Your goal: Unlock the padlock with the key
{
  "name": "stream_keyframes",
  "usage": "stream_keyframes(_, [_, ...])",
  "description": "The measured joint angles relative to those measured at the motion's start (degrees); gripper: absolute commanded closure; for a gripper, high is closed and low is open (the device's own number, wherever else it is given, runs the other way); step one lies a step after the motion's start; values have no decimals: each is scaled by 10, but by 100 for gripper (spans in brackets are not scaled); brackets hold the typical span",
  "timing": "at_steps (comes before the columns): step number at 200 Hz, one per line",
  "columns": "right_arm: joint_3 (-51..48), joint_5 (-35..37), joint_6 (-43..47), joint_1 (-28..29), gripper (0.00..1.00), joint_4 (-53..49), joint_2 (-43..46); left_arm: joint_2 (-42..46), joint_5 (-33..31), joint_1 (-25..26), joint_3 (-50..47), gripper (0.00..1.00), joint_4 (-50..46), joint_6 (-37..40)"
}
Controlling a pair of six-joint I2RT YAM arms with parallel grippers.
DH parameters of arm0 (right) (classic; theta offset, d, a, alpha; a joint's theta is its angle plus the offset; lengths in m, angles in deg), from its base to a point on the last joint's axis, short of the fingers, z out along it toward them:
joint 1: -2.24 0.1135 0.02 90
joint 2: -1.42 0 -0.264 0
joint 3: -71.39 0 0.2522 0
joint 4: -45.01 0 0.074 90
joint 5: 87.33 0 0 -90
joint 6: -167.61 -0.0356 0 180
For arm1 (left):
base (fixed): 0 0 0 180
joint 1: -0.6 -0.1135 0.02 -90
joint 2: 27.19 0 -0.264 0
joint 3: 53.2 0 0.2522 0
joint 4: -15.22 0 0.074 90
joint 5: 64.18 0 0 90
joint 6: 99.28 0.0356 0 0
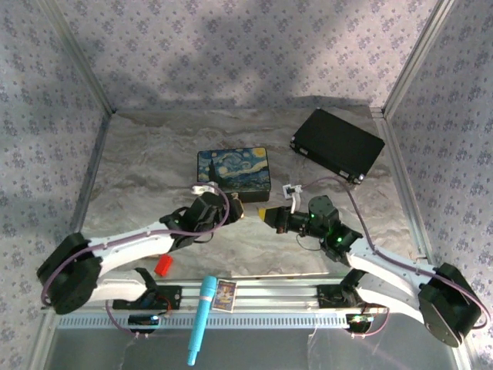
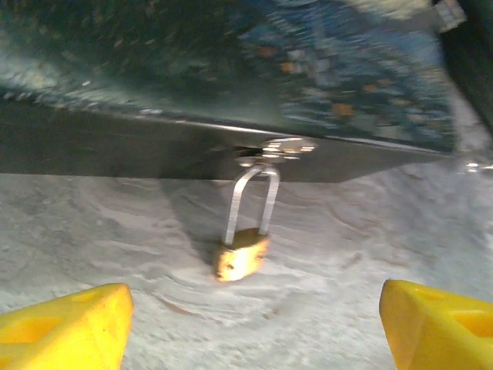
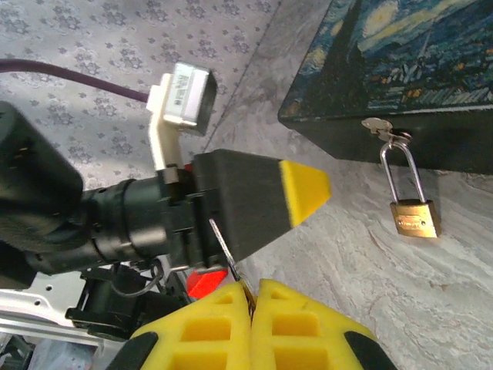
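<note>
- Grey marbled tabletop runs between walls papered in a small floral print; both arm bases sit at its near edge.
- A Starry Night painted box lies mid-table, with a black case to its far right.
- The padlock hangs by its thin silvery shackle from a small hasp on the box's near wall. Its brass body sits low against the marble and is tilted.
- The left gripper faces the padlock from the near side, its yellow fingertips spread wide apart and grasping nothing, clear of the lock.
- The right gripper sits just right of the left one, fingers clenched together. A thin silvery sliver, the key, sticks up from between them.
- Key and padlock are apart, with the left gripper's tip between them in the right wrist view.
- A red block, a teal cylinder and a small card lie near the bases.
</note>
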Motion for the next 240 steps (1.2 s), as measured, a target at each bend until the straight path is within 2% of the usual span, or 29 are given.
stream_keyframes(73, [-1, 0, -1, -9, 100, 1, -10, -149, -7, -7, 3, 24, 92, 26])
stream_keyframes(137, [-13, 5, -1, -14, 100, -9, -6, -196, -22, -4, 11, 39, 165, 47])
stream_keyframes(172, [-16, 12, -1, -18, 100, -14, -6, -223, -30, -5, 16, 64, 200, 45])
stream_keyframes(191, [-22, 19, -1, -17, 100, -14, -6, -236, -13, -4, 17, 76, 227, 38])
stream_keyframes(218, [-31, 29, -2, -18, 100, -15, -9, -239, 17, 4, 18, 89, 240, 23])
stream_keyframes(240, [-32, 38, -12, -18, 100, -13, -30, -236, 29, 9, 19, 95, 240, 10])
